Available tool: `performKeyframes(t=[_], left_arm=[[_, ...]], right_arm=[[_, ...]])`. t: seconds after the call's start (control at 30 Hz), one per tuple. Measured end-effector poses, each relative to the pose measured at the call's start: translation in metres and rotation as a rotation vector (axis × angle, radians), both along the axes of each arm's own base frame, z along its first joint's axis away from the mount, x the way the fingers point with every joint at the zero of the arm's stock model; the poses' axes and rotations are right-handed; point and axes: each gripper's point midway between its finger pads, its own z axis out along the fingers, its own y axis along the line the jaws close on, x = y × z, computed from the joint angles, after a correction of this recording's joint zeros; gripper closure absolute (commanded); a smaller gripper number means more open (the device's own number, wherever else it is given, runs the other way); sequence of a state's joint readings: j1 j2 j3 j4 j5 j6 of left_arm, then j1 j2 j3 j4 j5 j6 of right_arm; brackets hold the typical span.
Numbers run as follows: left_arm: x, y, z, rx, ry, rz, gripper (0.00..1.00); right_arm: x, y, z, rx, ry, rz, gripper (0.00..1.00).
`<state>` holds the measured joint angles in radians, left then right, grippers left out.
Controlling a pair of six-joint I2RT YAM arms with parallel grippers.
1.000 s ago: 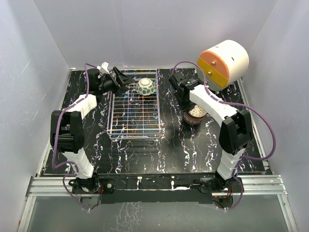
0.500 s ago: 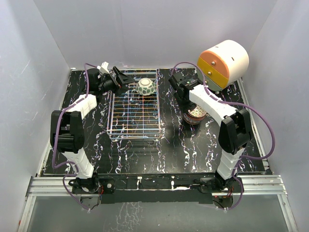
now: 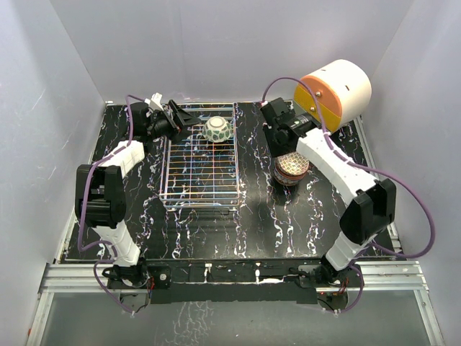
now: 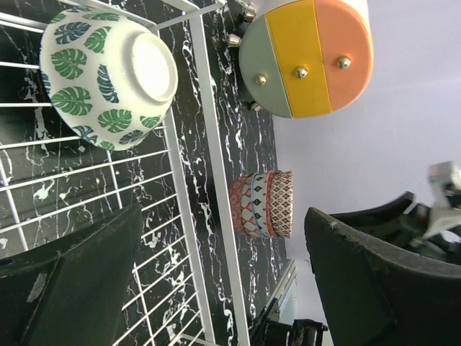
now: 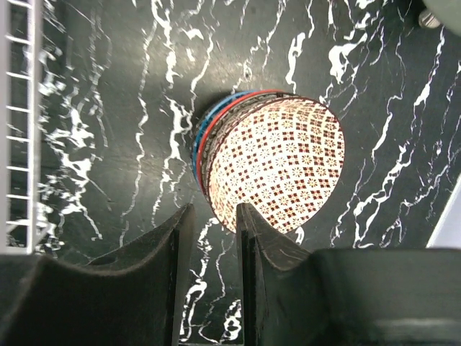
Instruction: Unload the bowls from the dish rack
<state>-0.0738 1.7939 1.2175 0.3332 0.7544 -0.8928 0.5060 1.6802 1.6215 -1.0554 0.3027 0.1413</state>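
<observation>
Unloading is nearly complete. One leaf-patterned bowl [image 4: 108,72] sits upside down, foot ring showing, in the far right corner of the dish rack [image 3: 200,205]; the other grid squares in view hold nothing. The other bowls stand nested in a stack [image 5: 277,162] on the table [image 3: 245,231], to the right of the rack and near the drawer unit [image 3: 333,92] — nesting them keeps them on one small patch of table, out of the arms' way. The exact count cannot be read. The right gripper [image 5: 215,210] hangs above the near edge of the stack, jaws narrowly parted and holding nothing, which suggests a bowl just set down. The left gripper [image 4: 223,216] sits by the rack's far left corner, jaws spread wide and empty, pointed along the back row toward the leaf bowl — in my judgement, placed to take it. That bowl's domed, glazed outside offers a poor purchase; a slip is the main risk.
</observation>
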Motion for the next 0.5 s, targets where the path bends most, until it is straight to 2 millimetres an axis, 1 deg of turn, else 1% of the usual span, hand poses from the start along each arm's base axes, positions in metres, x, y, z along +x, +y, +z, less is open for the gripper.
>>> performKeyframes(t=[0.13, 0.23, 0.3, 0.4, 0.5], left_arm=[[0.001, 0.003, -0.006, 0.032, 0.009, 0.015, 0.07], [0.004, 0.008, -0.011, 0.077, 0.013, 0.033, 0.06], [0.006, 0.008, -0.013, 0.116, 0.009, 0.045, 0.06], [0.008, 0.009, -0.020, 0.183, 0.012, 0.065, 0.05], [0.007, 0.001, -0.028, 0.295, 0.007, 0.071, 0.06]], right_arm=[[0.005, 0.011, 0.024, 0.095, -0.085, 0.003, 0.68], [0.009, 0.020, 0.032, 0.161, -0.132, 0.010, 0.68], [0.012, 0.025, 0.033, 0.194, -0.151, 0.010, 0.68], [0.012, 0.031, 0.028, 0.228, -0.159, 0.011, 0.68], [0.007, 0.033, 0.021, 0.259, -0.163, 0.013, 0.67]])
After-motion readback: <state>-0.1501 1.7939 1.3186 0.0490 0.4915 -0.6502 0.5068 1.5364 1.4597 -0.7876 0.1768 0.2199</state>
